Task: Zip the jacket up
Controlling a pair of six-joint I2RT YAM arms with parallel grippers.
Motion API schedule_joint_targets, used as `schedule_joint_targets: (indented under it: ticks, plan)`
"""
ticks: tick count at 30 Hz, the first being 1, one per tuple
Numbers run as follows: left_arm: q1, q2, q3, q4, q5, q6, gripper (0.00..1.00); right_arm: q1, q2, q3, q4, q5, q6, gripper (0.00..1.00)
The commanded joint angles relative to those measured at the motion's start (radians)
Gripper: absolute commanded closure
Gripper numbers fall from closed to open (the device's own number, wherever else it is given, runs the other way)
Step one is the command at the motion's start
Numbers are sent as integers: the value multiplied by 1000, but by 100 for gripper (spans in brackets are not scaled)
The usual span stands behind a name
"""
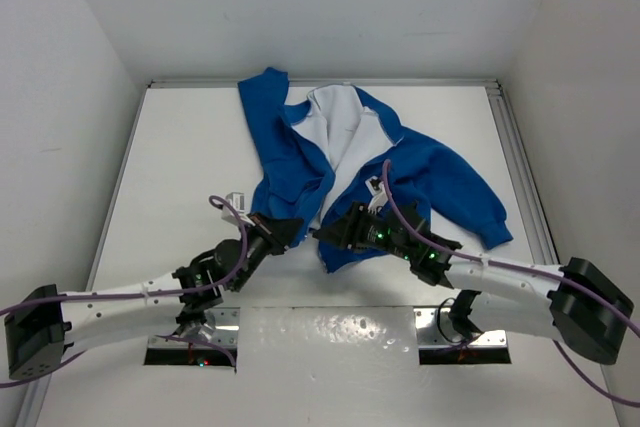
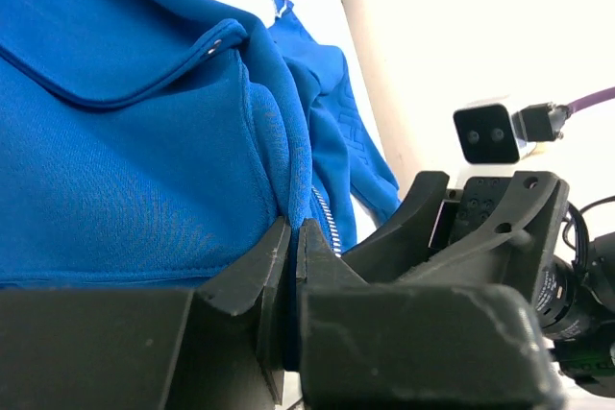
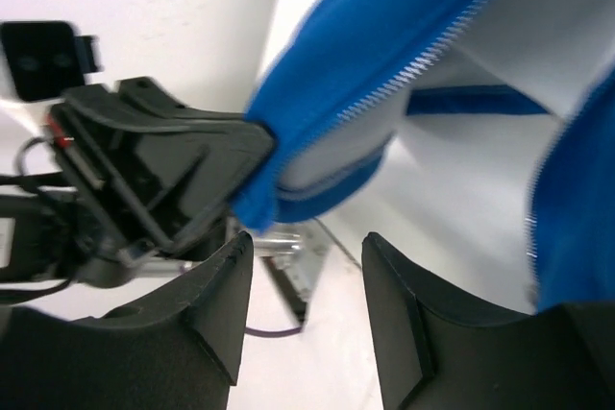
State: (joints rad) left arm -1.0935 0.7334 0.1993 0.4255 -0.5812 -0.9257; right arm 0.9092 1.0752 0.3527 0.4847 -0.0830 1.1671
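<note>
The blue jacket [image 1: 292, 167] lies unzipped on the white worktop [image 1: 180, 167], its white lining [image 1: 340, 127] showing, collar towards the far side; the left end effector [image 2: 293, 258] is clamped on the lower hem of one front panel, right at the zipper teeth [image 2: 325, 220]; the right end effector [image 3: 303, 300] hovers just beside it with its fingers apart, near the other panel's lower corner.
</note>
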Motion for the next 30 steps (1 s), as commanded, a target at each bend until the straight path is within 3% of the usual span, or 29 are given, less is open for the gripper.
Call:
schedule_joint_targets:
  ticks: [1,13,25,30]
  plan:
    - [-3,-3,17,84,32,-15,100,17,28,3,227,-58,59,51]
    - [-5,-26,-32,171,113,-50,100,22,95,5,348,-35,2,66]
    - [-5,-84,-61,177,121,-47,100,20,144,17,330,-6,37,68]
    - [-5,-120,-58,145,115,-30,100,20,172,22,382,-12,49,78]
